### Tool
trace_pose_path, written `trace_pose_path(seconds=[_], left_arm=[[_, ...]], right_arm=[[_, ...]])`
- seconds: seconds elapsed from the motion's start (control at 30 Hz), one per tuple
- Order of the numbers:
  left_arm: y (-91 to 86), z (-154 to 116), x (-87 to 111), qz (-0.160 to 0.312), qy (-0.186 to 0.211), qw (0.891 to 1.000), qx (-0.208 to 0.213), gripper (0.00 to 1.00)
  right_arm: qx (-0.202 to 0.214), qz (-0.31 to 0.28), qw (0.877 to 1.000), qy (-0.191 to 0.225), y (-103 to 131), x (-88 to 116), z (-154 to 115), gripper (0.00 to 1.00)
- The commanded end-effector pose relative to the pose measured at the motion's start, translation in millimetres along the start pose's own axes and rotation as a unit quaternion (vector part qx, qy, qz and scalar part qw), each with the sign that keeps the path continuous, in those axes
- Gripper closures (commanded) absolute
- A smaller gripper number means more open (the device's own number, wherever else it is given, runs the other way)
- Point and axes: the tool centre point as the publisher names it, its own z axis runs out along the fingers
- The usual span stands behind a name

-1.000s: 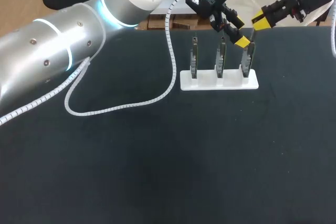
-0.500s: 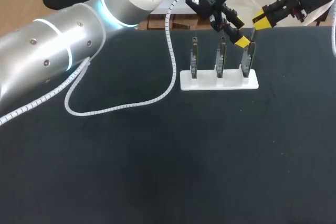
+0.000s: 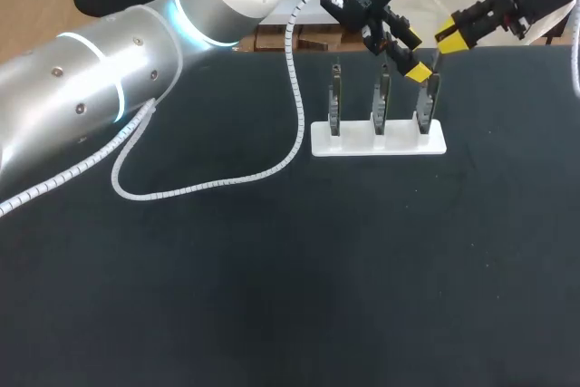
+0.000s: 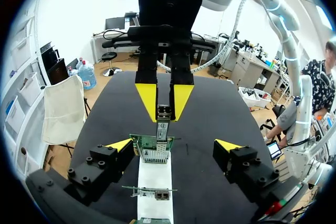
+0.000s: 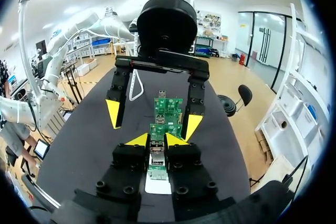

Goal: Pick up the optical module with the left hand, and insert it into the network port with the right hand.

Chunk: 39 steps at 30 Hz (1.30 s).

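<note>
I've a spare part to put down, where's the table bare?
The wide near part of the table in front of the white stand is bare, also the strip to its right. Crowded: the stand, where the left gripper and right gripper meet, and the white cable to its left.

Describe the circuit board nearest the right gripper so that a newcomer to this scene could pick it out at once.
On the black table a white base holds three upright circuit boards in a row. It is the board at the row's right end in the head view. Alone of the three, it has the optical module in the right gripper just above it.
</note>
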Motion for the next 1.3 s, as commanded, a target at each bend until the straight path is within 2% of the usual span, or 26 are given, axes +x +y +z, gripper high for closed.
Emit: trace_pose_path(seconds=[0.03, 0.6, 1.3], left_arm=[[3.2, 0.2, -1.1, 0.000, 0.002, 1.000, 0.003, 0.00], [3.2, 0.2, -1.1, 0.000, 0.002, 1.000, 0.003, 0.00], [3.2, 0.2, -1.1, 0.000, 0.002, 1.000, 0.003, 0.00]], right_arm=[[0.001, -0.002, 1.000, 0.003, 2.5, 3.4, 4.2, 1.00], [0.008, -0.015, 1.000, 0.003, -1.2, -5.3, -2.0, 1.00], [0.002, -0.006, 1.000, 0.014, -0.5, -0.5, 6.6, 1.00]])
